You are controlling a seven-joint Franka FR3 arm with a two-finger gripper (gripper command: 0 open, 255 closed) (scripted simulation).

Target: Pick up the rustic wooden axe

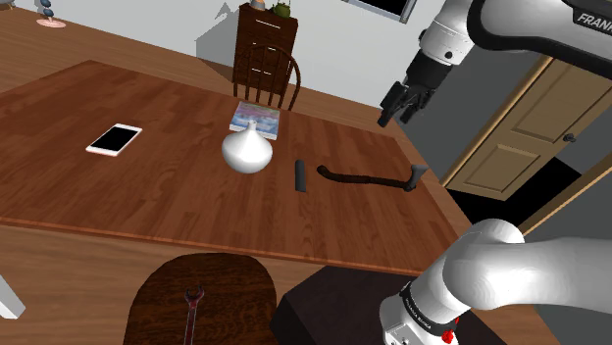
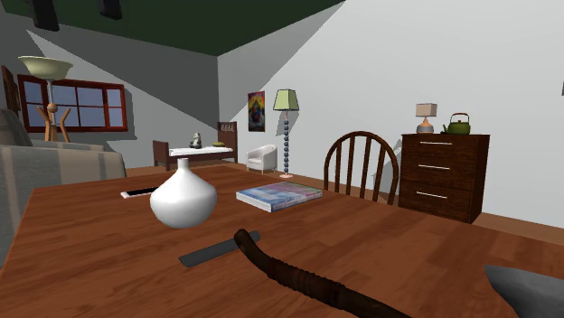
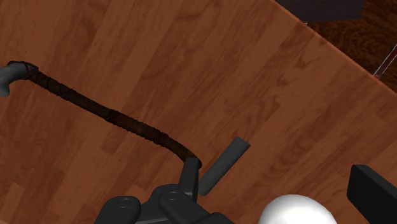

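The axe (image 1: 361, 178) lies flat on the wooden table (image 1: 147, 196) near its right end in the shoulder view, with a dark, slightly curved, wrapped handle and a small grey head (image 1: 414, 178). My gripper (image 1: 396, 110) hangs open in the air above the handle's end, touching nothing. In the wrist view the handle (image 3: 108, 116) runs from the grey head (image 3: 9, 75) to just in front of one black finger (image 3: 190, 175); the gripper (image 3: 278, 168) is open and empty. The second exterior view has the handle (image 2: 298, 275) close up and the head (image 2: 529, 289).
A white round vase (image 1: 247, 150) and a short dark bar (image 1: 300, 175) stand just beyond the handle's end. A book (image 1: 255, 118) and a phone (image 1: 114, 139) lie farther off. A wooden chair (image 1: 270, 73) and a dresser (image 1: 263, 34) are behind the table.
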